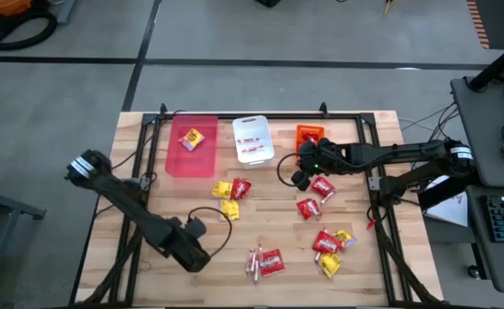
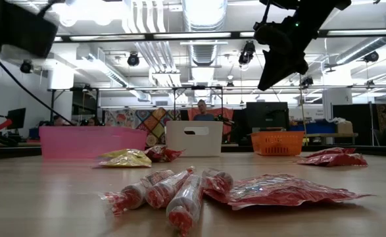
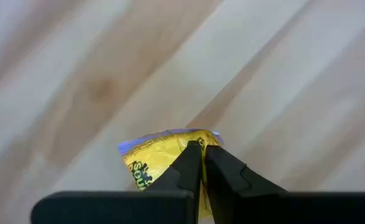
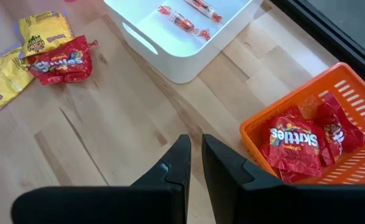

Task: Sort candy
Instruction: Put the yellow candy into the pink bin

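My left gripper (image 3: 202, 155) is at the table's near left (image 1: 190, 251), raised above the wood and shut on a yellow square packet (image 3: 151, 158). My right gripper (image 4: 194, 155) hangs above the table just in front of the orange bin (image 1: 310, 136); it also shows in the high view (image 1: 301, 178). It is shut and empty. The pink bin (image 1: 191, 144) holds a yellow packet. The white bin (image 4: 182, 37) holds pinkish-red sticks (image 4: 182, 18). The orange bin holds red packets (image 4: 294, 140). Loose candy lies flat on the table. My left gripper pinches the yellow packet between its two fingers at the packet's edge (image 3: 191, 144). The packet is lifted clear of the table and sits tilted at the fingertips. The fingers hide how much of it they cover.
On the wood lie a yellow and a red packet (image 1: 234, 189), another yellow one (image 1: 228, 209), red packets (image 1: 316, 197), a group of sticks with a red packet (image 1: 263, 262), and red and yellow packets (image 1: 330, 249) at the near right. A black frame borders the table.
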Controlling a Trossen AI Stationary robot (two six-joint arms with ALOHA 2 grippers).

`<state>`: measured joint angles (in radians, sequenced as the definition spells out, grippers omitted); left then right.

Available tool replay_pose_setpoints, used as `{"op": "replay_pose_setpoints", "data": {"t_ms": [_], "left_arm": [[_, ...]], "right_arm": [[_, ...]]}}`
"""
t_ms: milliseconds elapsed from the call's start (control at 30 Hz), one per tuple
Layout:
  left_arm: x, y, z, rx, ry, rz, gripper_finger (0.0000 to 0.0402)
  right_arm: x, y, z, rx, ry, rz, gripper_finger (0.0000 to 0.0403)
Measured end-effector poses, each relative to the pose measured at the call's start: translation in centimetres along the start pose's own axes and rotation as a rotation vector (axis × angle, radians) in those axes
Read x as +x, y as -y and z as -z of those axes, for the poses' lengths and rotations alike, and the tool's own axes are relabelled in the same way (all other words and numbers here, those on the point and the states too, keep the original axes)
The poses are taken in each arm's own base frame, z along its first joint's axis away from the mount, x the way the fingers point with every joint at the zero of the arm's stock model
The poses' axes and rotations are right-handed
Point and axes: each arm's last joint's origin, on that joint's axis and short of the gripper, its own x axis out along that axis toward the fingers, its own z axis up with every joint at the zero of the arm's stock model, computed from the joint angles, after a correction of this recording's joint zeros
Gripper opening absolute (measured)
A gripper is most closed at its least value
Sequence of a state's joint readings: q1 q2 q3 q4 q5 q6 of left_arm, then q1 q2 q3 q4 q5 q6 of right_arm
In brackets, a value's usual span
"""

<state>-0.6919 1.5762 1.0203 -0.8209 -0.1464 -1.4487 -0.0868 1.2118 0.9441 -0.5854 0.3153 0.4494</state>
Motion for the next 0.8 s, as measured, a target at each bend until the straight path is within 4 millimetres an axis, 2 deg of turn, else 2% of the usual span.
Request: {"op": "replay_pose_setpoints", "data": {"t_ms": [200,367,433,633,800], "left_arm": [[-5.9,-1.1,-1.6,0.141,0.351,0.198,0.0],[-10.6,-1.4,-3.1,0.299,0.701,0.351,0.0],[-12.0,-1.1,-3.6,0.413,0.823,0.41,0.0],[-13.6,0.9,-3.9,0.893,1.076,0.557,0.0],[-12.8,2.0,-4.5,1.045,1.178,0.496,0.0]], "right_arm": [[0.0,-0.1,0.0,-0.01,0.005,-0.005,0.0034],[0.4,-1.4,0.2,-0.08,0.099,-0.093,0.0034],[0.6,-2.2,0.4,-0.143,0.153,-0.173,0.0034],[0.3,-4.9,0.8,-0.346,0.461,-0.476,0.0034],[-1.3,-6.4,1.2,-0.421,0.771,-0.731,0.0034]]}}
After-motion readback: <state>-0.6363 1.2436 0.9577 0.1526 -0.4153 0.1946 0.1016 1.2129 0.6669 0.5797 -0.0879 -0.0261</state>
